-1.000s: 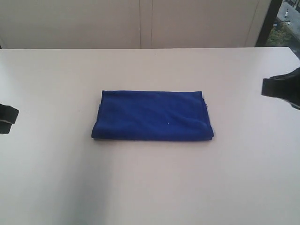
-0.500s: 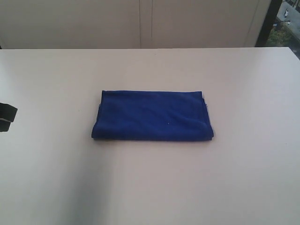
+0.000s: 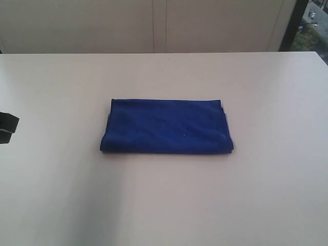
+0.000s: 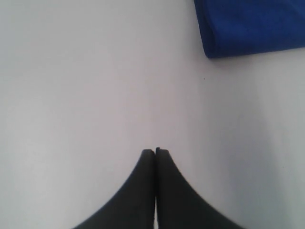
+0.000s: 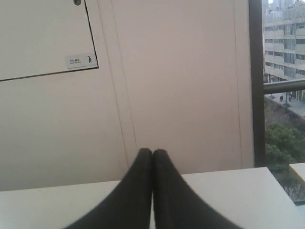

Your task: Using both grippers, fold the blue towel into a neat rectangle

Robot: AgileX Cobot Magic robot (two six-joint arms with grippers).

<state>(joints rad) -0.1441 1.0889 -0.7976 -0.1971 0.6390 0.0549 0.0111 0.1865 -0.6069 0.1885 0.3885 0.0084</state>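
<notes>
1. The blue towel (image 3: 167, 126) lies flat near the middle of the desk (image 3: 164, 205). It is folded into a tidy rectangle, with its long sides running left to right in the exterior view.
2. The towel's near long edge looks rounded like a fold. The right end shows stacked layers, with a pale bit of thread (image 3: 224, 110) at the far right corner. Nothing is touching the towel.
3. The left gripper (image 3: 7, 128) sits at the far left edge of the exterior view, raised over the desk and well apart from the towel. Only a black stub of it shows there.
4. In the left wrist view the left gripper (image 4: 156, 151) has its fingers (image 4: 140, 186) clenched tip to tip with nothing between them. They are above bare desk, and one towel corner (image 4: 252, 26) sits well clear of the tips.
5. In the right wrist view the right gripper (image 5: 152, 151) also has its fingers (image 5: 136, 186) pressed together and empty. They are raised above the desk's far part and point at the cream wall (image 5: 181, 86).
6. On that wall is a panel with a small label (image 5: 82, 60); the text is too small to read.
7. Beside the wall is a window (image 5: 283, 95) with a dark frame. Buildings and green trees show outside.
</notes>
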